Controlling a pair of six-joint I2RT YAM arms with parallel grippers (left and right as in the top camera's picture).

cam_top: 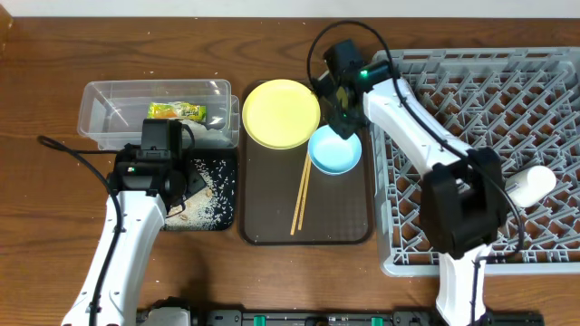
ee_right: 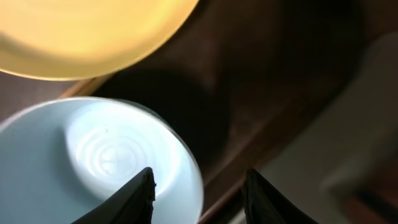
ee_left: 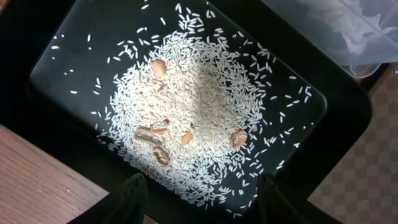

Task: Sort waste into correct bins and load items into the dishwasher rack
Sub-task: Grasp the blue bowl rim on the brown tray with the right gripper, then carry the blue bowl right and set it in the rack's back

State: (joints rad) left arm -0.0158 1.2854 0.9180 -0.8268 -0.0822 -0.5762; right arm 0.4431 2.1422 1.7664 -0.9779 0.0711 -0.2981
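My left gripper [ee_left: 202, 199] is open and empty, just above the black tray [ee_left: 348, 106], which holds loose rice grains [ee_left: 199, 99] and a few brown scraps [ee_left: 155, 134]. The clear tub [cam_top: 109, 100] behind it holds the green-and-yellow wrapper [cam_top: 178, 111]. My right gripper [ee_right: 199, 193] is open and straddles the rim of the light blue bowl [ee_right: 106, 155]. The bowl [cam_top: 335, 152] sits on the brown serving tray beside the yellow plate [cam_top: 281, 112] and the chopsticks [cam_top: 301, 195]. The tissue does not show clearly.
The grey dishwasher rack [cam_top: 507, 100] fills the right side; a white cup-like item [cam_top: 530, 186] lies on its right part. The brown serving tray [cam_top: 344, 222] sits between the rack and the bins. The clear tub's corner [ee_left: 348, 31] is close to my left gripper.
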